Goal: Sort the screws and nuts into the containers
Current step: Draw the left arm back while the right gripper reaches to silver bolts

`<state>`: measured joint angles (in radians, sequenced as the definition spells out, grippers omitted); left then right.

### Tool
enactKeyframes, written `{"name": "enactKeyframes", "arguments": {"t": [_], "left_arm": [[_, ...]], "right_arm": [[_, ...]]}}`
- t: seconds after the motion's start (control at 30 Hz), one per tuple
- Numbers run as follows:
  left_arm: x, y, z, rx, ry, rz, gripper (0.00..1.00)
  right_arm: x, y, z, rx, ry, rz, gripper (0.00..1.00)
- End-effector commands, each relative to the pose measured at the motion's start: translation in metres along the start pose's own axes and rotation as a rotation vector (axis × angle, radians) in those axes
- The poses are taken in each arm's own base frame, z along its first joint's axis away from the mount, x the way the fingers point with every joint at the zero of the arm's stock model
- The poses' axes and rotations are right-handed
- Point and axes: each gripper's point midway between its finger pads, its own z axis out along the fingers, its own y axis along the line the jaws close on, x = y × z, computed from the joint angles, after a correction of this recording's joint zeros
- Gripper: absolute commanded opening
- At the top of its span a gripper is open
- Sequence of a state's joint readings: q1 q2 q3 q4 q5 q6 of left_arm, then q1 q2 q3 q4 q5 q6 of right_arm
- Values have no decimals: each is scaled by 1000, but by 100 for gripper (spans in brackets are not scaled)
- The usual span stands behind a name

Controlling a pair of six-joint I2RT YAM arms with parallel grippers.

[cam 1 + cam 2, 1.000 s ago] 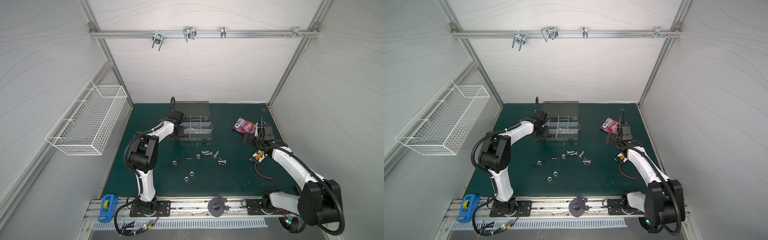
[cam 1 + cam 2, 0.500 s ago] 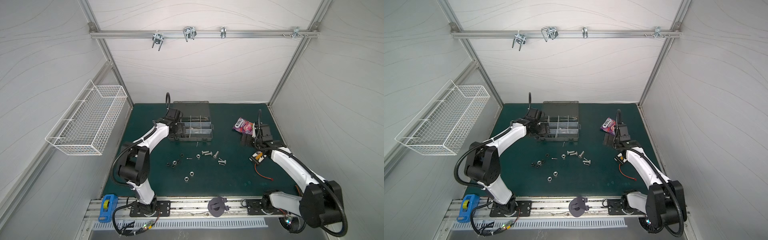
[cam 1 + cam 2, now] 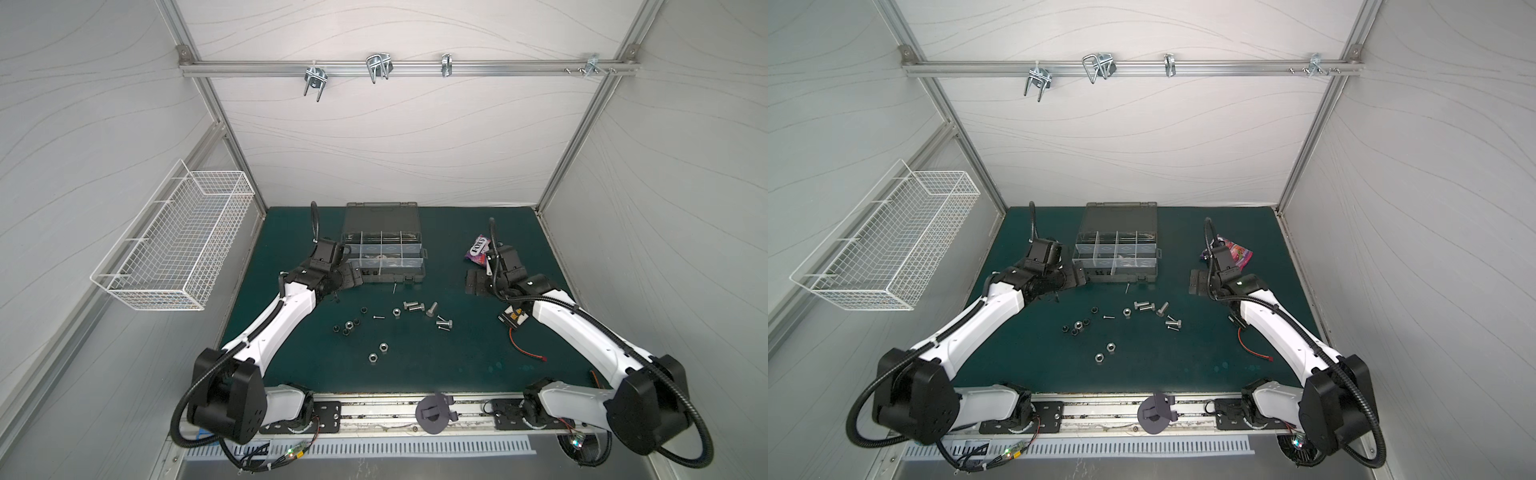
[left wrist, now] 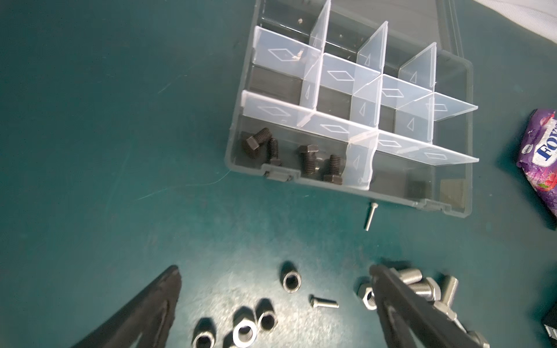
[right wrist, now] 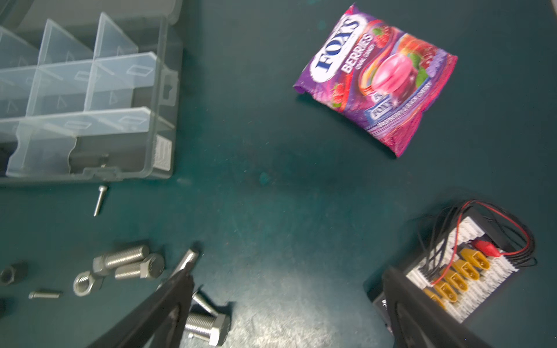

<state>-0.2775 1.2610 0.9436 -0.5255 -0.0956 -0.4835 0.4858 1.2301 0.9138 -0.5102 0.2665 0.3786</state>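
The containers are compartments of a grey organizer case (image 3: pixel 386 277) (image 4: pixel 346 188) standing open at the back. Several black screws (image 4: pixel 309 159) lie in its near-left compartment. Loose on the green mat are silver hex screws (image 3: pixel 413 307) (image 5: pixel 208 328), thin screws (image 3: pixel 378 317) (image 4: pixel 370 216), silver nuts (image 3: pixel 383 347) and black nuts (image 3: pixel 349 325). My left gripper (image 3: pixel 353 277) (image 4: pixel 274 270) is open and empty by the case's front-left corner, above nuts (image 4: pixel 291 281). My right gripper (image 3: pixel 473 282) (image 5: pixel 287 274) is open and empty over bare mat, right of the screws.
A purple candy bag (image 3: pixel 478 251) (image 5: pixel 376 78) and a connector board with red wire (image 3: pixel 513 322) (image 5: pixel 464 271) lie on the right. A white wire basket (image 3: pixel 174 245) hangs on the left wall. A black round part (image 3: pixel 432 411) sits on the front rail.
My left gripper has opened and drawn back from over the case toward its front-left corner. My right gripper has shifted slightly left, still open.
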Motion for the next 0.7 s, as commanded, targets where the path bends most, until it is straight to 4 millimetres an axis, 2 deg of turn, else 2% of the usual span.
{"name": "enactKeyframes", "arguments": {"t": [0.0,0.23,0.37,0.67], "left_arm": [[-1,14,-19,-18,-82,-47,99],[17,38,-43,-23,-167,-105,99],[31,48,-50,-10,-198,-141,99],[46,67,-58,11,-301,-224,99]], "right_arm": [[15,7,-4,51,65,-21,99],[41,30,-12,48,146,-55,99],[58,43,-17,7,206,-48,92],[106,69,-3,-72,382,2,80]]}}
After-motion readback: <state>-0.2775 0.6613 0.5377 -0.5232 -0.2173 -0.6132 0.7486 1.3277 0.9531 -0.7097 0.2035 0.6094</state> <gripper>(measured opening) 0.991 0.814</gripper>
